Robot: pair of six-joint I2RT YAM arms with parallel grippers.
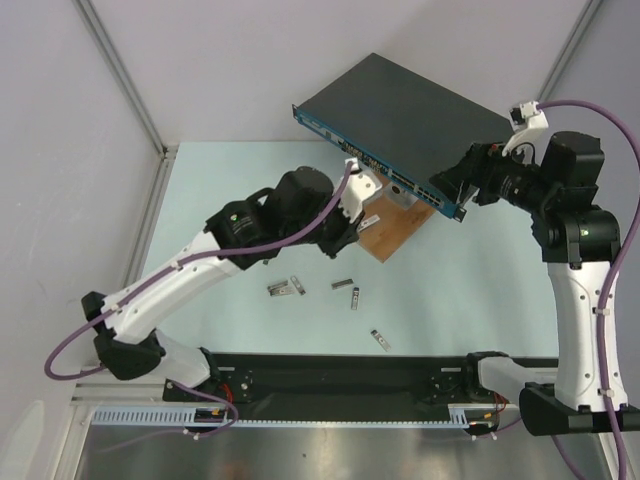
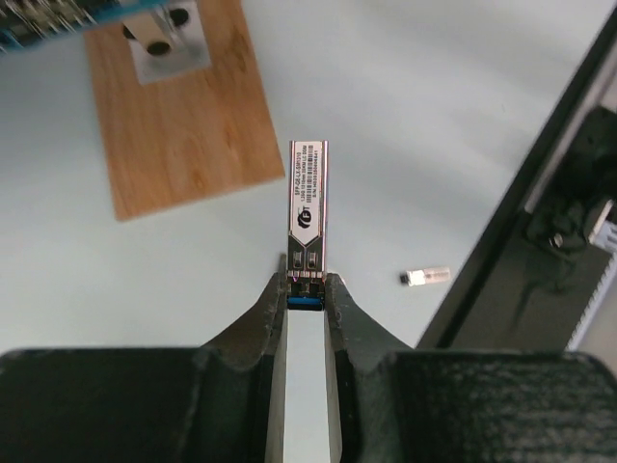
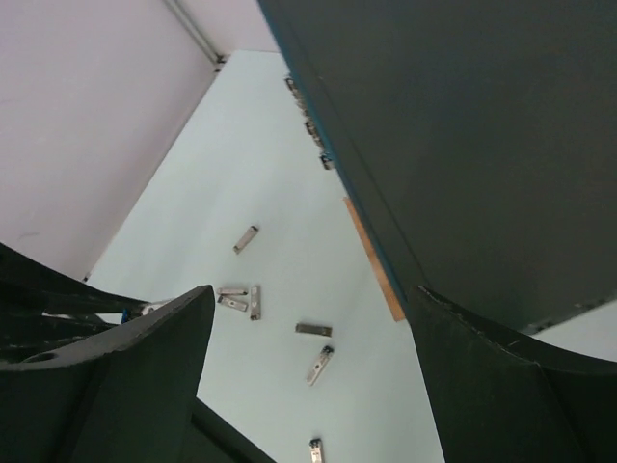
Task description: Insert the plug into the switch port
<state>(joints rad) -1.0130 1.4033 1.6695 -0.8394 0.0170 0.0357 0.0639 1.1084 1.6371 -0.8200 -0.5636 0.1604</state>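
The switch [image 1: 400, 110] is a flat dark grey box with a blue front strip of ports [image 1: 400, 180], propped at the back over a wooden board [image 1: 388, 238]. My left gripper [image 1: 357, 223] hovers just in front of that strip, shut on the blue tail of a silver plug [image 2: 308, 203]. In the left wrist view the plug points away from the left gripper [image 2: 306, 289], with the strip [image 2: 48, 24] at the top left. My right gripper [image 1: 460, 185] is at the switch's right front corner. The right gripper [image 3: 313, 289] is open, with the switch body [image 3: 463, 125] beside one finger.
Several loose silver plugs [image 1: 285, 289] [image 1: 343, 284] [image 1: 380, 339] lie on the pale table between the arms; they also show in the right wrist view [image 3: 313, 330]. A metal bracket [image 2: 164, 39] sits on the board [image 2: 178, 125]. A black rail [image 1: 340, 370] runs along the near edge.
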